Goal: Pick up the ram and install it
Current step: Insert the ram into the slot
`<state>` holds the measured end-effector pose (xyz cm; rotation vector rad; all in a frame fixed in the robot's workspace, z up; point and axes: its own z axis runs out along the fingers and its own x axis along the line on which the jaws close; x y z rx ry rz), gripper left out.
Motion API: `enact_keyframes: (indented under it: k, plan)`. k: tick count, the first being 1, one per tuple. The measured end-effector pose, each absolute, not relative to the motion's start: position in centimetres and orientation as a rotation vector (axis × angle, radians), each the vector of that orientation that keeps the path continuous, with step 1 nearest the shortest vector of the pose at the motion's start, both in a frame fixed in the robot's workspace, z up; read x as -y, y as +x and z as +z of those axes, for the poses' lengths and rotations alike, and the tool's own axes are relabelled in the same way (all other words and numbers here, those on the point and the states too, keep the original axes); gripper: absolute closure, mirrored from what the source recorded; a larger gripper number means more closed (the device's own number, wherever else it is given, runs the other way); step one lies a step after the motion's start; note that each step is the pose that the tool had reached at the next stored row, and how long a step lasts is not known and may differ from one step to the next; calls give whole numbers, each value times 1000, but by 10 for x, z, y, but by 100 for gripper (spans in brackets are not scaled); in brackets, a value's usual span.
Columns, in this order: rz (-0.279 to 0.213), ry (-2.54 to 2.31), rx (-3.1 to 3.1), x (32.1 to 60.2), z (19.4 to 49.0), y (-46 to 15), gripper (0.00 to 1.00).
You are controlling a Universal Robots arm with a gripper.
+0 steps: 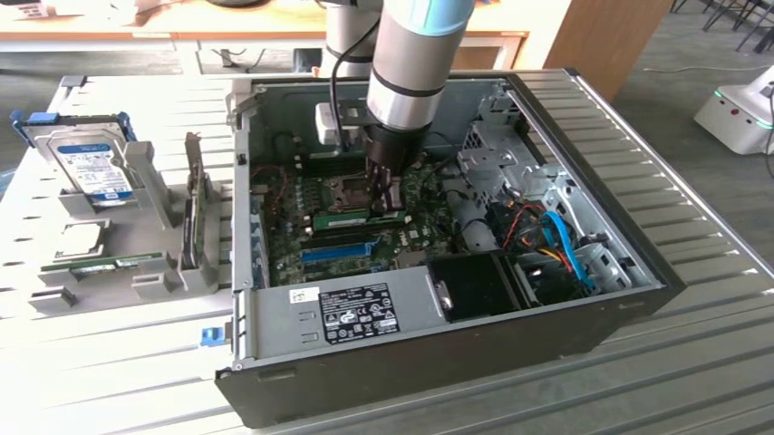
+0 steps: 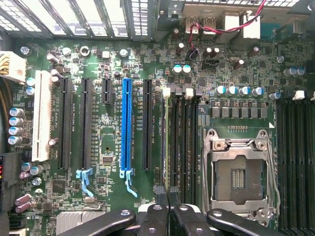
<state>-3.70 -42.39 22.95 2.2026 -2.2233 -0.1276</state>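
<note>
The ram [image 1: 343, 218] is a narrow green stick with a pale label, standing on edge in a memory slot on the motherboard inside the open computer case [image 1: 604, 308]. My gripper [image 1: 387, 207] reaches down into the case at the end of the stick nearer the exterior view's right. In the wrist view the ram [image 2: 166, 142] shows edge-on as a thin pale line among the dark memory slots. It runs up to my gripper [image 2: 168, 192], whose black fingers [image 2: 160, 195] are shut on its top edge.
A long blue slot [image 2: 126, 128] and black slots lie beside the ram, with the bare CPU socket [image 2: 238, 172] on its other side. On the exterior view's left, a grey holder carries a hard drive [image 1: 94, 168], an upright card [image 1: 194, 208] and another green stick [image 1: 103, 265].
</note>
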Motion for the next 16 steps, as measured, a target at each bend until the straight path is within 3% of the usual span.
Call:
enact_keyframes:
  k: [16]
  plan:
    - [-128,2203,2223,424,225,-37,88]
